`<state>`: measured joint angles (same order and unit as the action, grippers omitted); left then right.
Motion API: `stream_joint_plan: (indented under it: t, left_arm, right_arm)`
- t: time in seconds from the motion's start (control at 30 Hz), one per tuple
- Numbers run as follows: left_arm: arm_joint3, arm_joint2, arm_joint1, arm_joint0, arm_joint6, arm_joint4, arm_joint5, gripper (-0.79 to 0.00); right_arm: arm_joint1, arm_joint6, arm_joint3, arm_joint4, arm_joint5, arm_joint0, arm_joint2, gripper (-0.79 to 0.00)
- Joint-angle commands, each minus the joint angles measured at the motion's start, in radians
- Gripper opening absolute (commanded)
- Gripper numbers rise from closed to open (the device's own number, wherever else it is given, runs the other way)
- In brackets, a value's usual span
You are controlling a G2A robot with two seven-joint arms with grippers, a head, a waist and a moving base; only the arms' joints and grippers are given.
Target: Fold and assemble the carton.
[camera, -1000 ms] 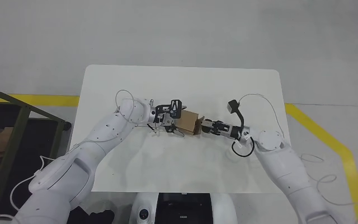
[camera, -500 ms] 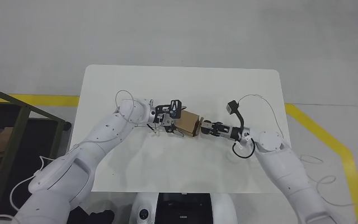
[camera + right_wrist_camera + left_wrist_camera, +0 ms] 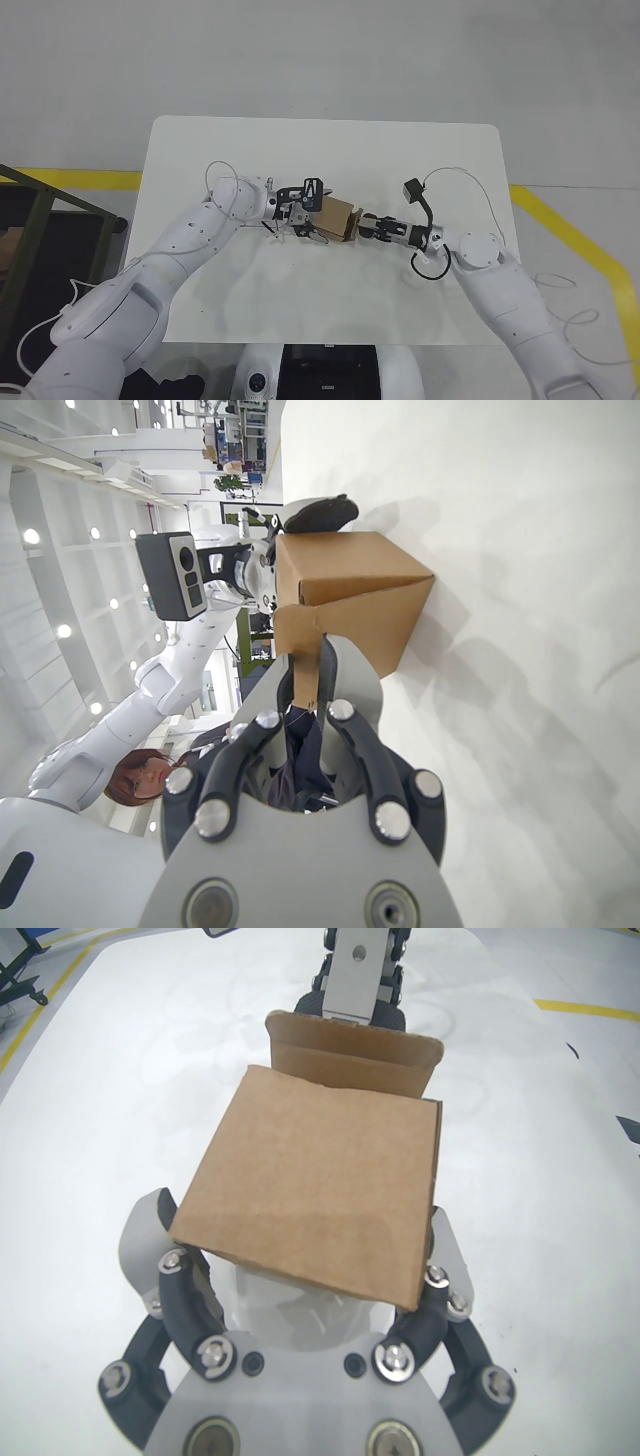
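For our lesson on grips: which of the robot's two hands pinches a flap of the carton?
The right hand pinches the end flap between its fingers; the left hand instead spans the carton body's two sides.

Both arms reach in over the tabletop (image 3: 200, 150) from opposite sides, their tools facing each other near its middle. The left arm (image 3: 190, 240) is bent at the elbow, with the forearm running low toward the centre. The left tool (image 3: 300, 1233) has its 2 fingers (image 3: 142, 1228) spread wide and set against opposite sides of the carton (image 3: 310, 1188). The right arm (image 3: 500, 290) stretches inward with a level wrist. The right tool (image 3: 306, 665) has its 2 fingers nearly together, pinching the carton's flap (image 3: 300, 635).
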<state>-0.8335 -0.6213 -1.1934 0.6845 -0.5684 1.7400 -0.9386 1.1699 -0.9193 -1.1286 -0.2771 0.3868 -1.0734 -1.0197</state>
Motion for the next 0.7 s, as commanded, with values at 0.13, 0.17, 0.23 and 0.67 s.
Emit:
stream_joint_plan:
  t: [0.13, 0.17, 0.23, 0.67]
  left_arm:
    - [0.0, 0.0, 0.0, 0.0, 0.001, 0.0, -0.001, 0.0]
    - [0.0, 0.0, 0.0, 0.0, 0.001, 0.0, -0.001, 0.0]
    - [0.0, -0.001, 0.0, 0.0, 0.0, -0.002, 0.0, 0.0]
    - [-0.005, -0.001, 0.002, 0.001, -0.006, 0.003, 0.0, 0.0]
  right_arm:
    - [-0.001, 0.029, -0.016, 0.039, -0.023, -0.007, 0.0, -0.69]
    - [-0.001, 0.035, -0.018, 0.047, -0.027, -0.007, 0.0, -0.696]
    - [-0.001, 0.04, -0.023, 0.051, -0.03, -0.01, 0.001, -0.699]
    - [-0.005, 0.075, -0.068, 0.106, -0.055, -0.027, -0.006, -0.699]
